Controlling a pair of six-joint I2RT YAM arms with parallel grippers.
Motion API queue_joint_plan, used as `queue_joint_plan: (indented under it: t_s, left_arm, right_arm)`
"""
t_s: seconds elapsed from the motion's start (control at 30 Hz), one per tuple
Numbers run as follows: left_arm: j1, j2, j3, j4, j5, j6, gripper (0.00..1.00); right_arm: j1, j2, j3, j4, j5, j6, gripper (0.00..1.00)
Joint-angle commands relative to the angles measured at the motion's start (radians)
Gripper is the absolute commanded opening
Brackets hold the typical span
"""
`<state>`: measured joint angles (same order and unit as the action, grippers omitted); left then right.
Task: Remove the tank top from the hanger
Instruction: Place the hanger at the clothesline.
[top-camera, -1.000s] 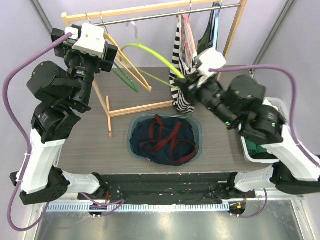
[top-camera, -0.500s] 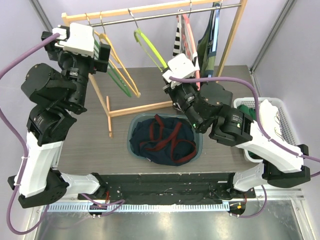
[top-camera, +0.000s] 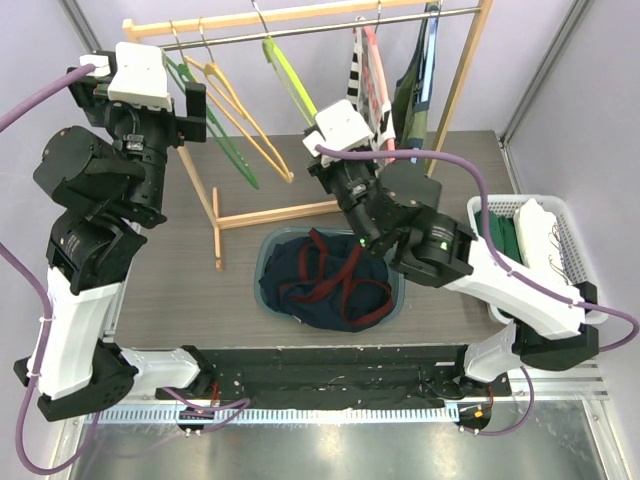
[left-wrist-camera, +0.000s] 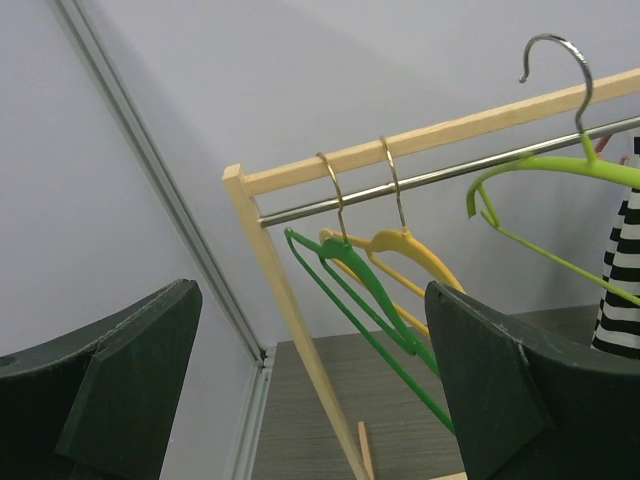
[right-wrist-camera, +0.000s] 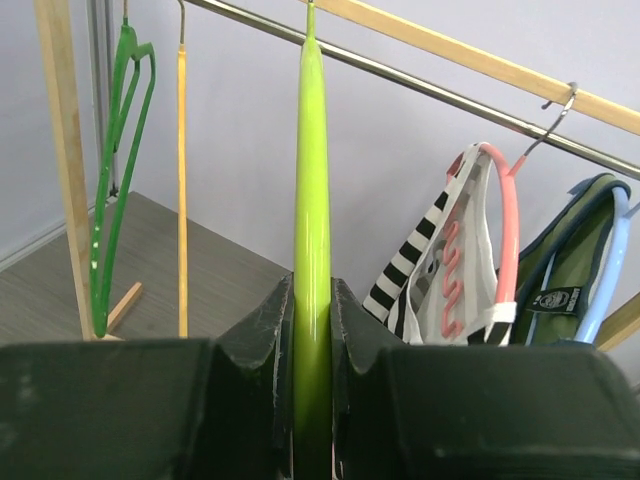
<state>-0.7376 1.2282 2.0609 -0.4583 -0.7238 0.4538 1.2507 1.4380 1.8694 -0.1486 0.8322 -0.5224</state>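
Swung left and up within the last second, the lime-green hanger (top-camera: 287, 78) has left the striped tank top (top-camera: 357, 85) and now stands against the steel rail (top-camera: 235, 38), your right gripper (top-camera: 320, 140) clamped on its lower end. Seen from above, that hanger is bare. The navy tank top (top-camera: 330, 300), trimmed in red, lies crumpled in the round basin (top-camera: 265, 262) on the table (top-camera: 180, 270), below the wooden rack (top-camera: 285, 213) and apart from every hanger. The striped tank top hangs on a pink hanger (top-camera: 375, 60) toward the rail's right end, with a green hanger (top-camera: 215, 140) and a yellow hanger (top-camera: 245, 125) at the left end. Your left gripper (top-camera: 197, 100) is raised near those. A white basket (top-camera: 572, 250) holding green and white cloth sits at the table's right edge.

From your left wrist, the two fingers (left-wrist-camera: 130, 380) stand wide apart with nothing between them. The green and yellow hangers hang on the rail ahead. The lime-green hanger's steel hook (left-wrist-camera: 555, 60) shows by the rail, though you cannot tell whether it is seated.

From your right wrist, both jaws press tight on the lime-green hanger's edge (right-wrist-camera: 312, 150), which rises straight to the rail. To its right hang the striped tank top on the pink hanger and an olive garment (right-wrist-camera: 560, 260) on a light-blue hanger (right-wrist-camera: 605, 280).
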Motion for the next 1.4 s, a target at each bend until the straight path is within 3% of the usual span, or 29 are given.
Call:
queue_joint_plan:
  t_s: [0.0, 0.63, 1.37]
  left_arm:
    - [0.015, -0.009, 0.024, -0.009, 0.014, -0.05, 1.0]
    - [0.032, -0.007, 0.025, -0.045, 0.043, -0.084, 1.0]
    - [0.038, -0.006, 0.028, -0.065, 0.055, -0.096, 1.0]
  right_arm:
    - [-0.028, 0.022, 0.054, 0.142, -0.031, 0.008, 0.01]
    - [-0.207, 0.07, 0.005, 0.127, -0.171, 0.257, 0.01]
    - [-0.214, 0.202, 0.039, 0.09, -0.238, 0.36, 0.01]
